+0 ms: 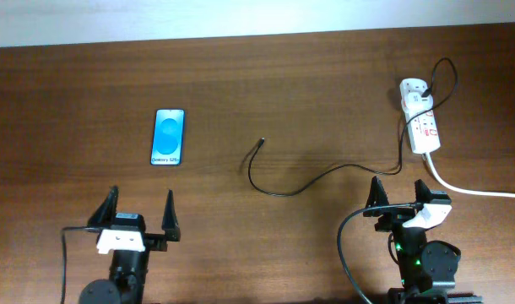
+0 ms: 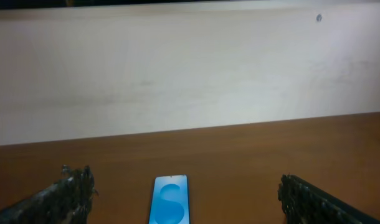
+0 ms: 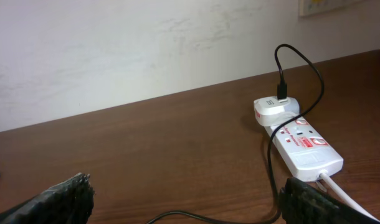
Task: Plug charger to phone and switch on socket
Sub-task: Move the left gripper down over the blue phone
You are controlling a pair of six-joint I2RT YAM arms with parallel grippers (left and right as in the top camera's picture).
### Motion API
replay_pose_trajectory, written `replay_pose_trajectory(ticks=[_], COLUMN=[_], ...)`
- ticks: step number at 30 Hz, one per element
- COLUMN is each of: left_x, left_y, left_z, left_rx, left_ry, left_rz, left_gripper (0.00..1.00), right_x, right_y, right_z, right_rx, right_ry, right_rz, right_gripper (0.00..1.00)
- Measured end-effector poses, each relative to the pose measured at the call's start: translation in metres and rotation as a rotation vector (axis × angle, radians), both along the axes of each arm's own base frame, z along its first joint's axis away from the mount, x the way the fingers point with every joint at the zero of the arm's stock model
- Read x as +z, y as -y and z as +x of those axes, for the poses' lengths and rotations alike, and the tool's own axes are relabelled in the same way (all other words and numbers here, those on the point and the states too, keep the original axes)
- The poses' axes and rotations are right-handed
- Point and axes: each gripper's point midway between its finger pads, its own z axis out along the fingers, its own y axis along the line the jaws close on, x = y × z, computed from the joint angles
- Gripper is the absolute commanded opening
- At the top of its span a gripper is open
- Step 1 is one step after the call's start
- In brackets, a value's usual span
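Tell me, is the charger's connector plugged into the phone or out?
Out. The connector tip lies loose on the table, apart from the phone, to its right in the overhead view.

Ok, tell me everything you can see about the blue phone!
The phone is a slim rectangle with dark edges and a bright blue screen showing a darker oval and small text. It lies flat, face up, on the brown wooden table, just ahead of the open left tool. Nothing touches it; the charger tip lies apart to its right, unplugged.
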Motion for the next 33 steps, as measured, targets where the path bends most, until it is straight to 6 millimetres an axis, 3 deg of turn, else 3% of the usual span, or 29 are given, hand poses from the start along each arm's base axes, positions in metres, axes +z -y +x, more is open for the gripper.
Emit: replay_pose_trajectory(ticks=[2,6,10,13,15,16,19,22,27,33], left_x=[0.020,0.036,0.060,0.067,0.080,0.077,0.043,-0.009,-0.074,-0.121], left_y=[0.000,0.001,0.002,0.004,0.006,0.006,0.007,0.008,0.008,-0.011], left_z=[-0.001,0.016,0.055,0.109,0.164,0.180,0.212,0.232,0.246,0.251], left_rx=[-0.001,-0.002,0.002,0.005,0.006,0.006,0.008,0.011,0.015,0.126], left_ry=[0.002,-0.139,-0.340,-0.478,-0.490,-0.495,-0.560,-0.678,-0.825,-0.923], left_rz=[-0.016,-0.039,-0.039,-0.034,-0.034,-0.034,-0.032,-0.028,-0.023,0.028], left_gripper=[0.99,0.99,0.99,0.99,0.99,0.99,0.99,0.99,0.99,0.99], right_x=[0.000,0.000,0.000,0.000,0.000,0.000,0.000,0.000,0.000,0.000], right_y=[0.000,0.000,0.000,0.000,0.000,0.000,0.000,0.000,0.000,0.000], right_z=[0.000,0.000,0.000,0.000,0.000,0.000,0.000,0.000,0.000,0.000], right_rx=[0.000,0.000,0.000,0.000,0.000,0.000,0.000,0.000,0.000,0.000], right_ry=[0.000,0.000,-0.002,-0.002,0.000,0.000,0.001,0.000,0.000,0.000], right_rz=[0.000,0.000,-0.001,0.000,-0.001,0.000,0.000,-0.001,0.000,0.000], right_gripper=[0.99,0.99,0.99,0.99,0.99,0.99,0.99,0.99,0.99,0.99])
